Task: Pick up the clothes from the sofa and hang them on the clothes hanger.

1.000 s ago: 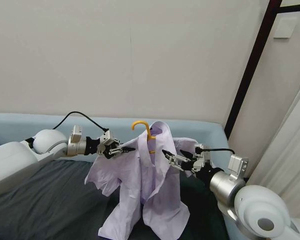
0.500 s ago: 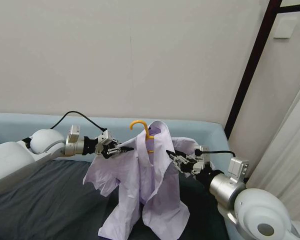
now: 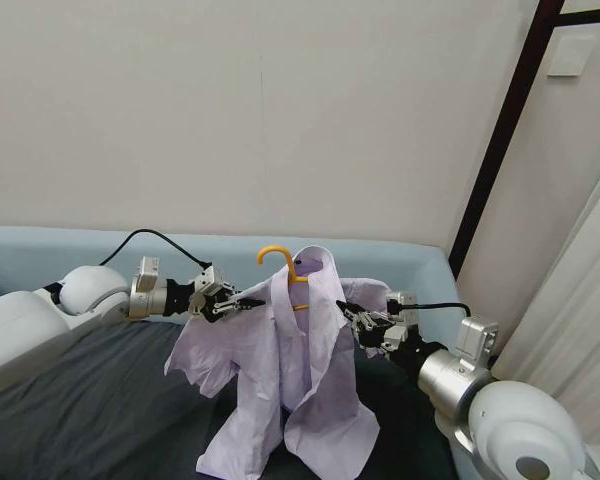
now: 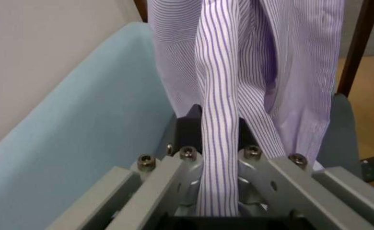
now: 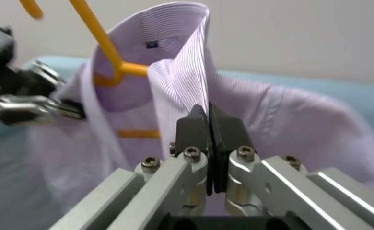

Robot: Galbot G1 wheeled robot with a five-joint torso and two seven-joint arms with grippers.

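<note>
Thin purple-striped shirt (image 3: 310, 380) drapes on a curved yellow hanger (image 3: 290, 266) above the dark sofa (image 3: 80, 400). Left gripper (image 3: 248, 299) pinches a shoulder fold, apparently tight. Right gripper (image 3: 353, 318) clamps the collar edge, pads together.

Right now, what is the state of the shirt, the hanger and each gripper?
shirt: draped on the hanger, front open, held up over the sofa.
hanger: inside the shirt's collar, hook free, hung on nothing.
left gripper: shut on a fold at the shirt's shoulder.
right gripper: shut on the collar's front edge.
</note>
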